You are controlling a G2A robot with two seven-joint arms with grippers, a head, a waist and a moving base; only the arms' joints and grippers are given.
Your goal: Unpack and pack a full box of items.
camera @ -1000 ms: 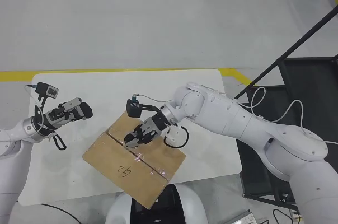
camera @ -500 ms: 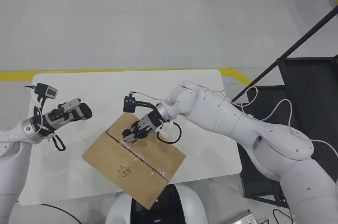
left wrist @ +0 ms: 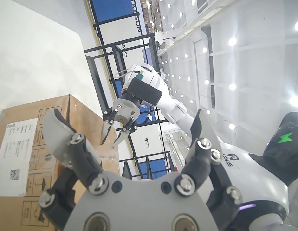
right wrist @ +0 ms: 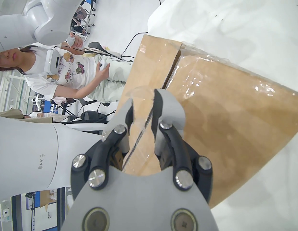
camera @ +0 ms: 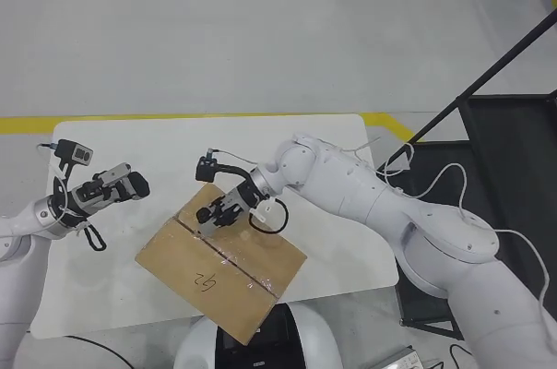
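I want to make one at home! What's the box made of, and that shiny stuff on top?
The box looks like brown cardboard, matte, with flaps meeting at a seam and a paper label. The tape is probably clear plastic, glossy; it glints and wrinkles along the seam.

Box top: two figures handwritten in dark pen [camera: 203, 279] on the cardboard box [camera: 219, 267], near its long edge; which way up they read cannot be told.
Box side, label: a white shipping label [left wrist: 17, 155] with rows of fine print too small to make out.
Label code: a small square scan code [left wrist: 13, 173] low on that label.
Box side, signs: a column of framed handling pictograms [left wrist: 38, 183] printed in black just beside the label, one with an umbrella shape.
Blue boards: white lettering [left wrist: 137, 23] runs along the blue boards behind the black frames.
Far wall: a small dark logo mark [left wrist: 147, 143] on a white panel.
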